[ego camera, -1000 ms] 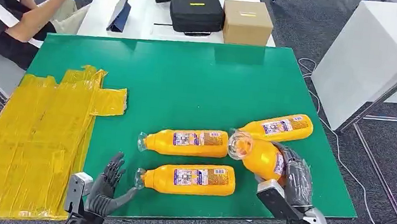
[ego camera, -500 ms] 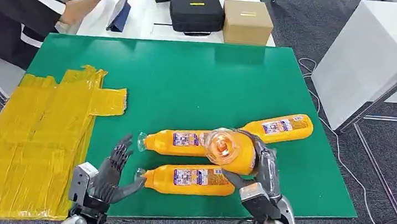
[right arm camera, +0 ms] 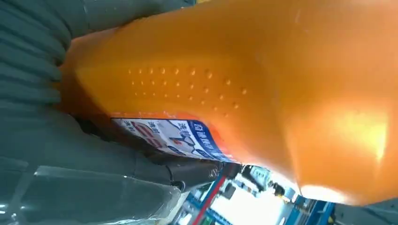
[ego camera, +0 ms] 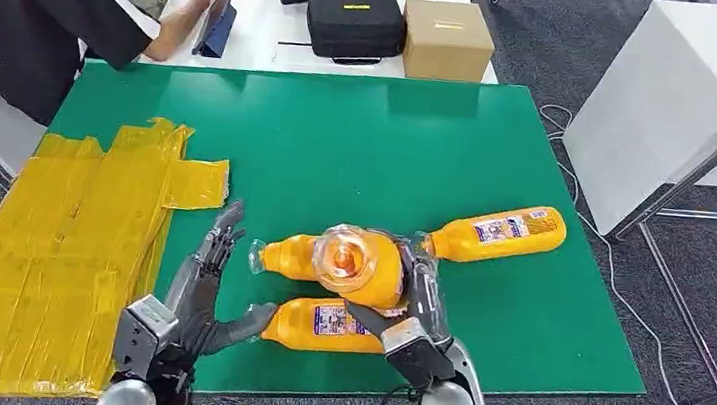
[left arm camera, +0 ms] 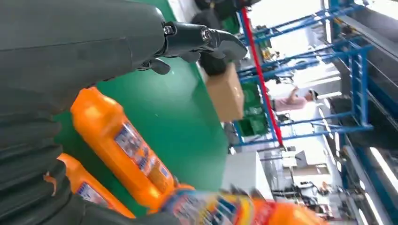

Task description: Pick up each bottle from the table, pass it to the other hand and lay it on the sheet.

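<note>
Orange plastic bottle (ego camera: 360, 263) with a printed label is held in the right robot hand (ego camera: 422, 295) above the green surface (ego camera: 361, 142), beside the left robot hand (ego camera: 199, 291), whose fingers are spread wide, near the yellow plastic sheet (ego camera: 60, 231).

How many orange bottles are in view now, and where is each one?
4. One bottle is held up by the right hand. Three lie on the green table: one at the right, one partly behind the held bottle, one nearest the robot.
</note>
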Motion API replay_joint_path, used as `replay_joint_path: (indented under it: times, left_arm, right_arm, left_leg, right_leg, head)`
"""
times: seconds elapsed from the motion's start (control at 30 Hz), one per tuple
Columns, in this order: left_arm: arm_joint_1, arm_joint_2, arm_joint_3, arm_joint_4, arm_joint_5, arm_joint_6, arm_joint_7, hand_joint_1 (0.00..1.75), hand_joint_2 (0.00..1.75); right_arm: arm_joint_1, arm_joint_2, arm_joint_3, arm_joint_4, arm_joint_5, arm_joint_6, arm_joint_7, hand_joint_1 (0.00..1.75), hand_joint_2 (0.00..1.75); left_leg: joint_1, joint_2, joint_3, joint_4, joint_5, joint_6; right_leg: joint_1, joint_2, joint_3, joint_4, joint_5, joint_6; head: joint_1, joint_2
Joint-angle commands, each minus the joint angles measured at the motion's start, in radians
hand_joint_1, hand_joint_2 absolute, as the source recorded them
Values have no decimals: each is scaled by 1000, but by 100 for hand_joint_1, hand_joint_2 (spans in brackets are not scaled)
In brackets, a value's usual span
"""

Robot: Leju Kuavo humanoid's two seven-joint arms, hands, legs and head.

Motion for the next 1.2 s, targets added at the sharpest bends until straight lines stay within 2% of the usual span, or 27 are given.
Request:
replay_joint_path:
  times: [0.03,0.3,0.7,1.0,1.2]
  left_arm:
    - [-11,38,-47,-11,1,1,6,0,175]
    - [-13,41,-90,3,-1,8,6,0,175]
    - [-50,20,-107,24,9,-3,30,0,175]
    - [-70,12,-103,40,25,-10,42,0,175]
    - [-71,12,-102,40,25,-10,42,0,175]
  right_arm:
    - [-59,19,37,107,-12,16,4,175,175]
    - [-165,88,94,263,-47,59,13,175,175]
    - [-257,106,164,416,-79,60,8,175,175]
    - [-266,103,260,473,-61,54,20,175,175]
    - [-265,103,262,474,-60,52,21,175,175]
  left_leg:
    - [0,0,2,-1,0,-2]
    - [0,2,4,-2,-1,-2]
    - [0,0,3,-1,0,-2]
    - [0,-1,3,-1,0,-2]
    - [0,-2,3,-2,0,-2]
  right_leg:
    - [-1,3,2,-1,0,0]
    - [-1,6,2,-1,0,-1]
    - [-1,4,2,-1,0,0]
    - [-1,2,2,-1,0,0]
    - [-1,2,3,-2,0,0]
  head:
    - [0,0]
    - [0,0]
    - [0,0]
    - [0,0]
    - [0,0]
